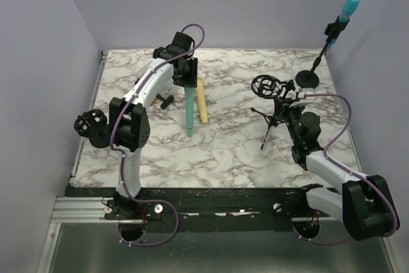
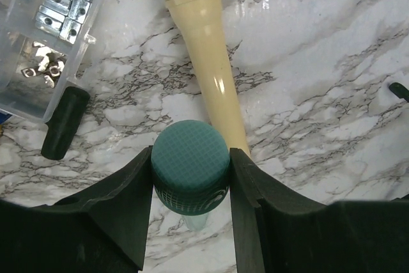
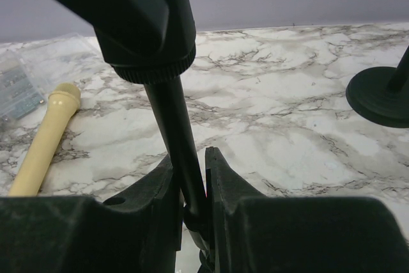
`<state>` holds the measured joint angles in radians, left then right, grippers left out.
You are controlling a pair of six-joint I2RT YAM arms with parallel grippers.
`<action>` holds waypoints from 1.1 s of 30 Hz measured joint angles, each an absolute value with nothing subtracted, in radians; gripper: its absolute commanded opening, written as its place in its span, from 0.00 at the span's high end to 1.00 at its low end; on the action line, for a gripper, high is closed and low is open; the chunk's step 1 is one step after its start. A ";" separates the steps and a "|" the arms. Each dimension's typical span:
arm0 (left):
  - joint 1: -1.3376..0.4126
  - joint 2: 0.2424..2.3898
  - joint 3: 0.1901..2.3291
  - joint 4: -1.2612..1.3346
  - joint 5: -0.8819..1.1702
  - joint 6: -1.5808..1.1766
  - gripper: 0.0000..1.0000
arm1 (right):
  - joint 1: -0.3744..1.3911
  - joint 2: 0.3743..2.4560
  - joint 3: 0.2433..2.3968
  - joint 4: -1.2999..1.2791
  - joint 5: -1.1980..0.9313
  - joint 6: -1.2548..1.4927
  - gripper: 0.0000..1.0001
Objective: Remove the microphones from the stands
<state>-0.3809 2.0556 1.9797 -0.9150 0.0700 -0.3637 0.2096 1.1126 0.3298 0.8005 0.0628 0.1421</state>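
The left arm [image 1: 144, 87] rises from its base at the near left edge, bends at a raised elbow and reaches toward the far middle of the table. Its wrist is turned so the left gripper [image 1: 188, 80] points down at a tilt. Its fingers [image 2: 137, 183] press on either side of the head of the teal microphone [image 2: 190, 161]. The right arm [image 1: 327, 168] lies low, stretched from the near right corner toward the far side. The right gripper [image 3: 190, 158] is clamped on the thin stand pole [image 3: 171, 110], jaws nearly together.
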 measured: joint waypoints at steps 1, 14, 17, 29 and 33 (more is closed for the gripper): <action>-0.378 2.068 1.989 -0.916 0.077 -0.367 1.00 | 0.210 1.113 0.330 0.801 0.063 0.142 0.99; -0.337 2.235 2.168 -0.947 0.106 -0.426 0.88 | 0.210 1.111 0.330 0.800 0.063 0.146 0.99; -0.321 2.265 2.173 -0.943 0.110 -0.439 0.82 | 0.210 1.111 0.330 0.800 0.063 0.146 0.99; -0.292 2.358 2.186 -0.944 0.131 -0.466 0.61 | 0.210 1.112 0.330 0.800 0.063 0.146 0.99; -0.289 2.367 2.186 -0.943 0.146 -0.472 0.52 | 0.210 1.113 0.330 0.801 0.063 0.146 0.99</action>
